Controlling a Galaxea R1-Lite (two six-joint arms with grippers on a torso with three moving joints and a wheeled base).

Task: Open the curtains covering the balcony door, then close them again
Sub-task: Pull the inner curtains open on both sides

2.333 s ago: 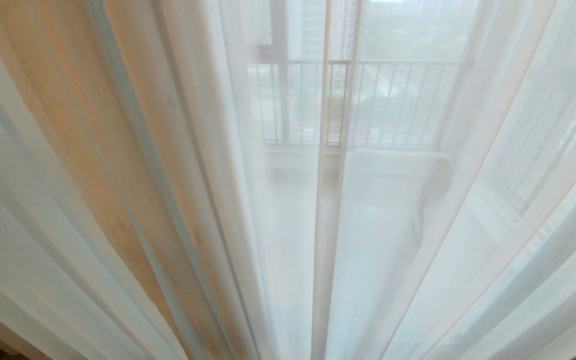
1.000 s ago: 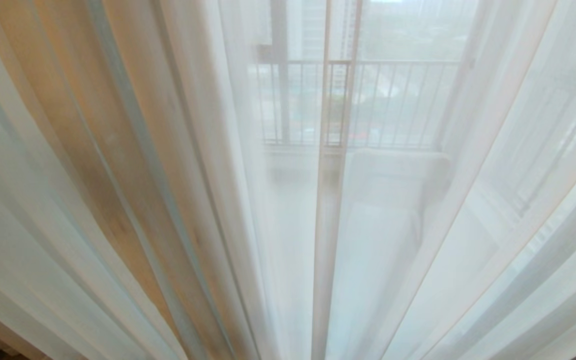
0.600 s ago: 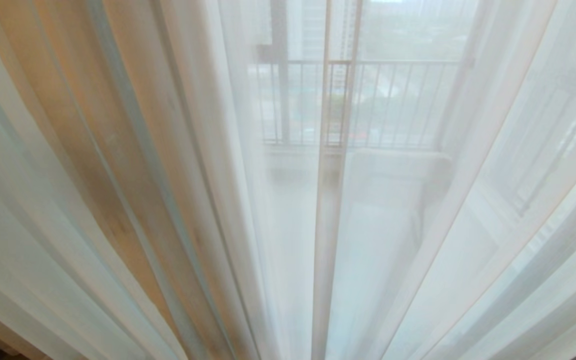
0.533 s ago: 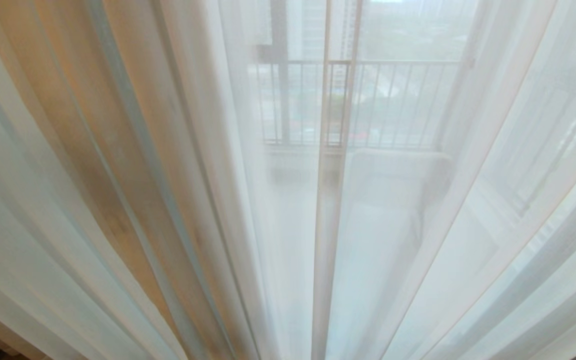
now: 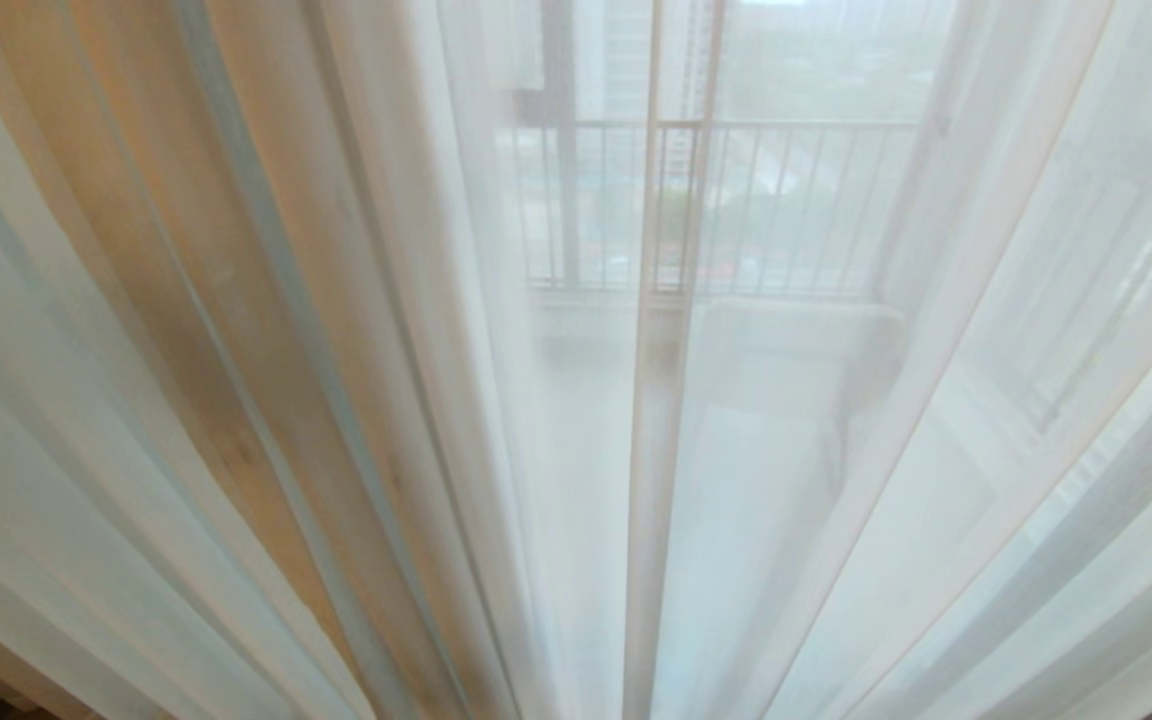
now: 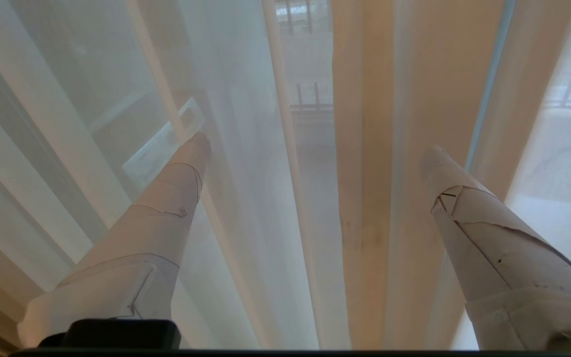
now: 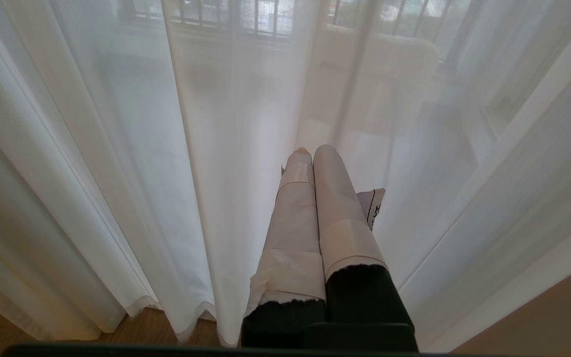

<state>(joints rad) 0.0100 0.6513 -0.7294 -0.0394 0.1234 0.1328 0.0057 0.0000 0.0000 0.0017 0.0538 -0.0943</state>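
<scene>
curtains (image 5: pixel 796 480): sheer white, drawn shut across the whole head view, long vertical folds; overlap seam runs down the middle.
beige drape (image 5: pixel 236 330): tan band behind the sheer, left of centre.
balcony door (image 5: pixel 561 180): frame posts and glass panes seen through the fabric, fully covered.
railing (image 5: pixel 786 200): barred, visible through the sheer, beyond the door.
my left pincer (image 6: pixel 315 144): fingers (image 6: pixel 166 208) wide apart, tips right at the curtain, nothing between them, fabric hangs loose. Out of the head view.
my right pincer (image 7: pixel 311 151): fingers pressed together, empty, parked low just in front of the curtain hem, wood floor (image 7: pixel 156 327) below.
change vs earlier frames: head view practically identical, folds and seam in the same places, camera unmoved. The sheer looks as settled as it did two seconds back, no new gap at the seam.
</scene>
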